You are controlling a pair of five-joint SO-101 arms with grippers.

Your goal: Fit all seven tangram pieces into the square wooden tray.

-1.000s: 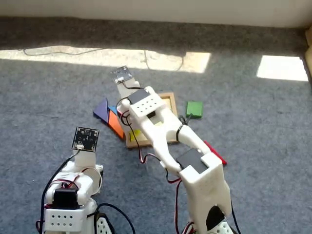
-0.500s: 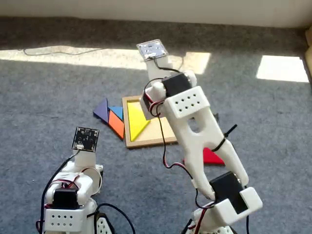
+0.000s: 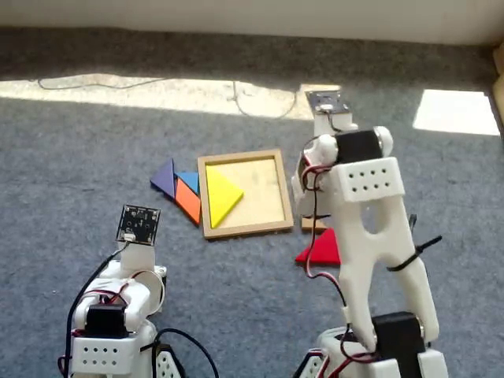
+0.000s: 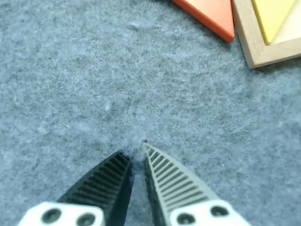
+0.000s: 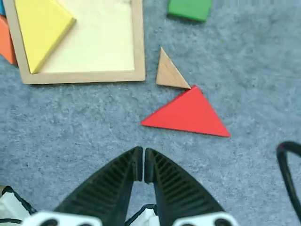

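**A:** Here's what we've got: the wooden tray (image 3: 240, 155) sits on the grey carpet (image 3: 94, 142) with just the yellow triangle (image 3: 220, 195) inside, along its left wall.

**B:** Same here. We see the orange piece (image 3: 187, 201) against the tray's outside on that side. The light blue piece (image 3: 187, 180) and dark blue triangle (image 3: 164, 178) are right behind it.

**A:** On the other side, the small tan triangle (image 5: 168, 74) lies just beside the tray. The red triangle (image 5: 188, 113) is tip to tip with it, and the green piece (image 5: 190, 8) lies near the far corner.

**B:** Claws? We make the right gripper (image 5: 143, 150) pinched closed on nothing, over carpet near the red triangle. The left gripper (image 4: 134, 149) is closed and empty too, low over carpet near the tray's corner.
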